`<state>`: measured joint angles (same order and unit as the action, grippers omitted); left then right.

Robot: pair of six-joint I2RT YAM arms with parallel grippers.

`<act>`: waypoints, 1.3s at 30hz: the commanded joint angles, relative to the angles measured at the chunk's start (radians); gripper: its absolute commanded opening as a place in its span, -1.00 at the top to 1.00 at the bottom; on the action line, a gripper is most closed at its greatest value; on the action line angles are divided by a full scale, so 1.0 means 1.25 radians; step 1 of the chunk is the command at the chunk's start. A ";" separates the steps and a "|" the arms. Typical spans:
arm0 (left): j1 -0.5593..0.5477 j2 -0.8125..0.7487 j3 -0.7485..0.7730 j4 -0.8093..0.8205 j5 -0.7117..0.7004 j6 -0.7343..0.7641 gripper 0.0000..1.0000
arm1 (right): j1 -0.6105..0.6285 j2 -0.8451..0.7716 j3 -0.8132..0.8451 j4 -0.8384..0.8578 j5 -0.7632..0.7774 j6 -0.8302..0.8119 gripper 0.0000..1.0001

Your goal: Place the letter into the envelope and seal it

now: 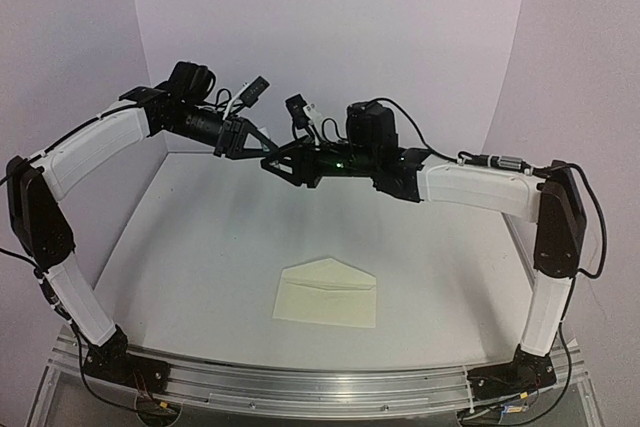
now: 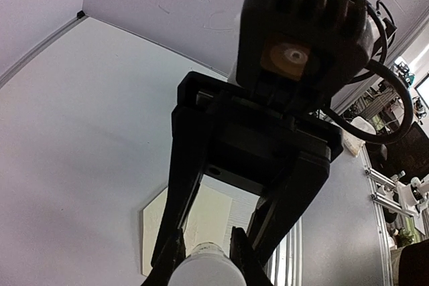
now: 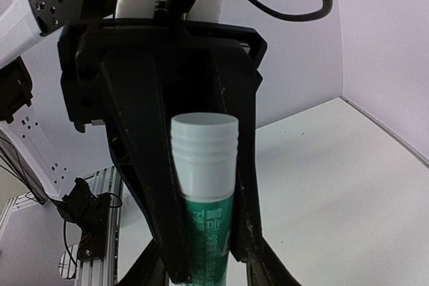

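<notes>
Envelope [image 1: 325, 297] lies lengthwise left-right on the surface [image 1: 200, 247], flap pointing away; left pincer [image 1: 258, 145] clamps a glue stick [image 3: 204, 165], right pincer [image 1: 278, 165] grip unclear

Envelope [image 1: 326, 293] unobstructed from above on table [image 1: 190, 247]; left arm [image 1: 95, 147], right arm [image 1: 470, 187] bridge far side overhead; walls [image 1: 330, 27] hem three sides.
</notes>
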<state>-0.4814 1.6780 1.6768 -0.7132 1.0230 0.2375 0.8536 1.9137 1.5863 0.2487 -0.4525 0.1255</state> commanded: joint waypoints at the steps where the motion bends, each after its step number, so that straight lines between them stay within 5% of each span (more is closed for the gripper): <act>1: -0.004 -0.038 -0.010 0.052 0.030 -0.038 1.00 | 0.003 0.014 0.003 0.053 -0.040 -0.001 0.24; 6: -0.004 -0.038 -0.008 0.066 0.044 -0.052 1.00 | 0.004 0.013 -0.006 0.060 -0.037 -0.004 0.28; 13: -0.004 -0.044 -0.021 0.064 0.048 -0.048 1.00 | 0.004 0.001 -0.019 0.066 -0.014 -0.017 0.96; 17: -0.004 -0.047 -0.034 0.048 0.048 -0.024 0.97 | 0.004 -0.016 -0.040 0.067 0.009 -0.023 1.00; 20: -0.004 -0.052 -0.046 0.043 0.047 -0.011 -0.26 | 0.004 -0.031 -0.063 0.061 0.012 -0.038 1.00; 21: -0.003 -0.052 -0.040 0.028 0.043 0.014 -0.40 | 0.004 -0.041 -0.072 0.051 0.012 -0.054 1.00; 24: 0.014 -0.046 0.005 -0.065 0.030 0.166 -0.56 | 0.004 -0.081 -0.103 -0.047 0.021 -0.157 1.00; 30: 0.020 -0.059 0.052 -0.358 -0.107 0.795 -0.64 | 0.005 -0.142 -0.075 -0.362 0.065 -0.382 1.00; 39: -0.028 -0.150 -0.004 -0.170 -0.291 1.116 -0.51 | 0.006 -0.083 0.053 -0.539 -0.032 -0.373 1.00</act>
<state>-0.4910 1.5940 1.7065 -1.0489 0.7856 1.3412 0.8562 1.7887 1.5718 -0.3141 -0.4119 -0.3481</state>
